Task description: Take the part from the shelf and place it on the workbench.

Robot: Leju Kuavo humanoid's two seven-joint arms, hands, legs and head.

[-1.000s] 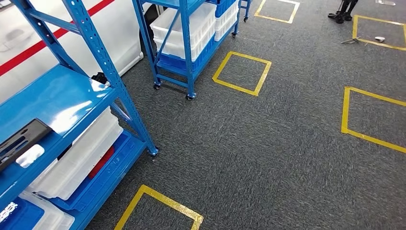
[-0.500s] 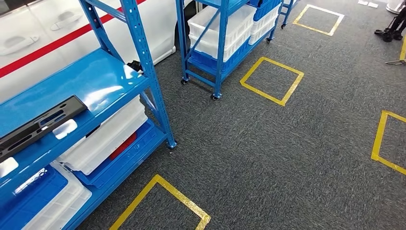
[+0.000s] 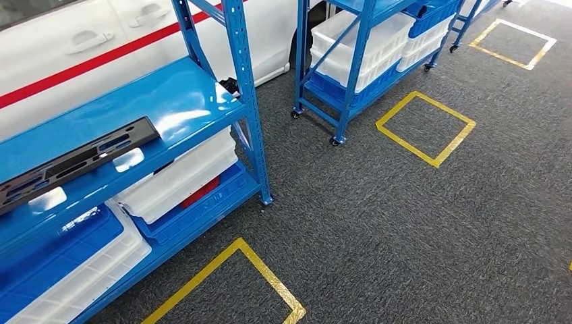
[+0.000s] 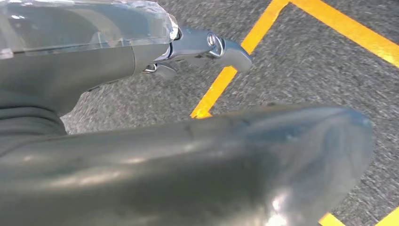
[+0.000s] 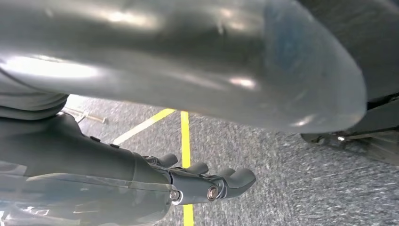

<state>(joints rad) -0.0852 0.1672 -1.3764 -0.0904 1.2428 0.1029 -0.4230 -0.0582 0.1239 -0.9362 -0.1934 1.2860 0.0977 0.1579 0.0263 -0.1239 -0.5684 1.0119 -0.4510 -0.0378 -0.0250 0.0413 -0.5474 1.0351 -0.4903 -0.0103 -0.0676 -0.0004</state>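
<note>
Your view has swung toward the shelf (image 3: pixel 168 101): over the last second the whole head picture slid rightward, which is the camera turning, not the racks moving. The long black part (image 3: pixel 74 162) was cut off at the left edge a second ago and now lies almost fully in view at the left of the frame. It rests flat on the shelf's glossy blue board, above the white bins (image 3: pixel 179 179) on the lower level.

A second rack (image 3: pixel 357 61) stands at the top centre, and a yellow floor square (image 3: pixel 425 128) sits just right of it.

Both arms hang low. The left hand (image 4: pixel 207 49) and the right hand (image 5: pixel 207 181) show over grey carpet with nothing in them. The right hand's fingers are stretched out; the left hand's fingers are too little seen for you to tell how they lie.

You're in the approach, with no reach begun. Keep turning until the part sits centred. No workbench is in view.
</note>
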